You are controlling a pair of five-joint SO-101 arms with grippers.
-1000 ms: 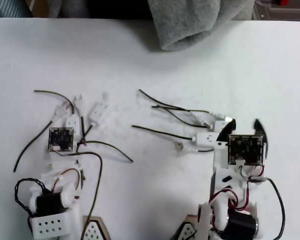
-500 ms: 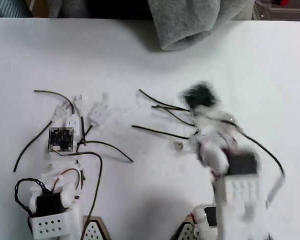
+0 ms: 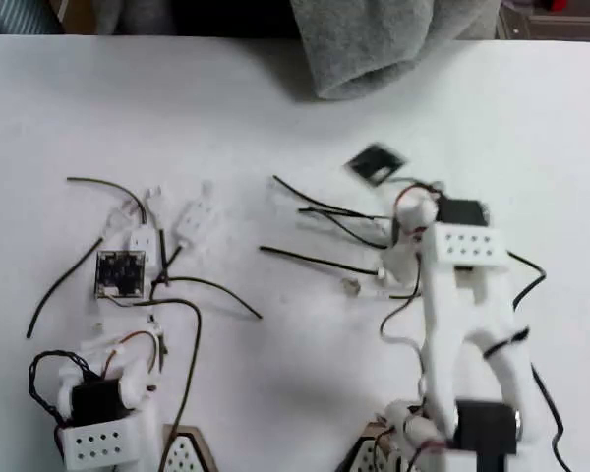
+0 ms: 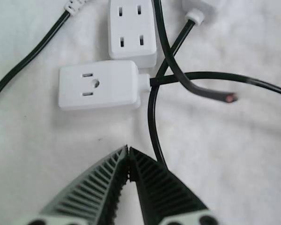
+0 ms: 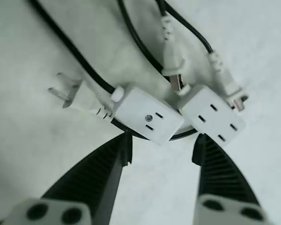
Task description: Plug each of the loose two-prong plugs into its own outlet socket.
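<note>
Surface: a white table (image 3: 275, 108), with a grey cloth (image 3: 374, 49) lying over its far edge at 12 o'clock.
Left arm: the left arm (image 3: 98, 413) sits low at 7 o'clock in the high view.
Left claw: the left gripper (image 4: 128, 152) has its fingers pressed together, tips touching, with nothing between them. It is near a three-hole socket.
Left sockets: the three-hole socket (image 4: 100, 85) lies face up, touching a double socket (image 4: 131, 30). This cluster is at 9 o'clock on the table.
Left leads: black cables (image 4: 152, 117) cross just beside the three-hole socket. One finishes in a cut end (image 4: 230, 97) showing bare copper.
Right arm: the right arm (image 3: 462, 295) reaches from 5 o'clock up to 3 o'clock.
Right claw: the right gripper (image 5: 163, 143) is partly open and holds nothing.
Right sockets: a white socket (image 5: 147, 114) and a second socket (image 5: 214, 115) lie face up, just beside each other, in front of the parted fingers.
Plugs: a two-prong plug (image 5: 65, 89) lies loose near the white socket, and a white plug (image 5: 174, 70) rests unplugged near both sockets.
</note>
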